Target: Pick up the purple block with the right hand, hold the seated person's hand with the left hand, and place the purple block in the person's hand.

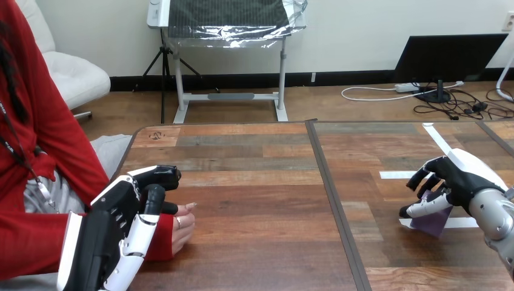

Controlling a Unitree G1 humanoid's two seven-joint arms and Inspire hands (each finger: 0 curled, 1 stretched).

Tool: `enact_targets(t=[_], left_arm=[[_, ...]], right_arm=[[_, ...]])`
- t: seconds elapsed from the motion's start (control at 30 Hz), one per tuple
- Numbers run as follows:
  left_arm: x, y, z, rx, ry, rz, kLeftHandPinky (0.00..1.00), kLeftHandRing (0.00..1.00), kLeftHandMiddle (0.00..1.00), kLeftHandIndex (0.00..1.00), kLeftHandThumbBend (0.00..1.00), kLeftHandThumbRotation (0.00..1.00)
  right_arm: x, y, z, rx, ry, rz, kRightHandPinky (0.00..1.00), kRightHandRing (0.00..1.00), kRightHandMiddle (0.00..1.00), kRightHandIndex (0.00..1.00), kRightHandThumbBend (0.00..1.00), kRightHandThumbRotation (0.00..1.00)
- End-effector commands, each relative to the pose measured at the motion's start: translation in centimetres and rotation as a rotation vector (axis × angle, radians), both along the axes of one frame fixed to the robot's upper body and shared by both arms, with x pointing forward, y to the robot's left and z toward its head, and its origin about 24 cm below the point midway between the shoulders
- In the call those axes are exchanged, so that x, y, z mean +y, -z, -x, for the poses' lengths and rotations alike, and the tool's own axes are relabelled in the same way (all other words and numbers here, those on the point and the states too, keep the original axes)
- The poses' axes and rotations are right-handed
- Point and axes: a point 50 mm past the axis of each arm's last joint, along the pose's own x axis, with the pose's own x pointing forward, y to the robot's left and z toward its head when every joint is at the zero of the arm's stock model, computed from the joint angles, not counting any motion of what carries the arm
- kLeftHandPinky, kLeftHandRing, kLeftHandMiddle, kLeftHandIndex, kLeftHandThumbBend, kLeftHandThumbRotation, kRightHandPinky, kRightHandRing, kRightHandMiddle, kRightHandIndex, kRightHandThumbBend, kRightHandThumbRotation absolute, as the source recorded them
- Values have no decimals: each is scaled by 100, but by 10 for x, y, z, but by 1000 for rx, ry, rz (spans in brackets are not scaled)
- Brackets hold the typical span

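We see a wooden table (254, 182) made of two panels, with a dark seam (336, 212) running from its far edge toward us, right of the middle. At the left side a person's forearm in a red sleeve (36, 242) lies along the near left corner and points toward the table's middle.

Our left hand (112, 233) comes up from the bottom left corner and stands over the end of that sleeve, its white-shelled back turned to the left. It covers the wrist, and we cannot tell whether it grips the wrist, rests against it or only hovers over it.

Our right hand (460, 179) reaches in from the right edge over the right panel, well apart from the left one. It is half open around the block (433, 223), just closing, with black fingers hooked over the top and the white thumb across the near face.

The person's hand (182, 229) shows just right of our left hand, loosely closed and low on the left panel.

The purple block sits in our right hand, down by a white tape strip (470, 222). We cannot tell whether it touches the table.
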Motion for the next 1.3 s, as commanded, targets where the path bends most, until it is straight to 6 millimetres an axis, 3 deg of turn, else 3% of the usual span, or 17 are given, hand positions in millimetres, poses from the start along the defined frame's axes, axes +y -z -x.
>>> enact_targets(t=[0.0, 0.23, 0.53, 0.9, 1.27], left_arm=[[-2, -4, -4, -48, -19, 12, 58, 72, 70, 63, 44, 72], [-2, -4, -4, -44, -19, 11, 58, 72, 70, 64, 45, 73], [-2, -4, -3, -45, -18, 15, 59, 73, 71, 64, 45, 73], [-2, -4, -3, -53, -15, 11, 59, 72, 70, 64, 46, 73], [-1, -4, -3, -61, -16, -14, 58, 71, 70, 64, 42, 73]], right_arm=[[6, -15, -12, -87, -4, -10, 50, 52, 57, 59, 73, 0], [7, -16, -12, -106, -1, -14, 48, 51, 56, 58, 74, 0], [9, -18, -14, -140, -7, -27, 58, 52, 55, 55, 78, 0], [13, -25, -17, -203, -45, -33, 47, 50, 53, 53, 82, 0], [19, -34, -22, -256, -67, -83, 49, 49, 52, 52, 81, 0]])
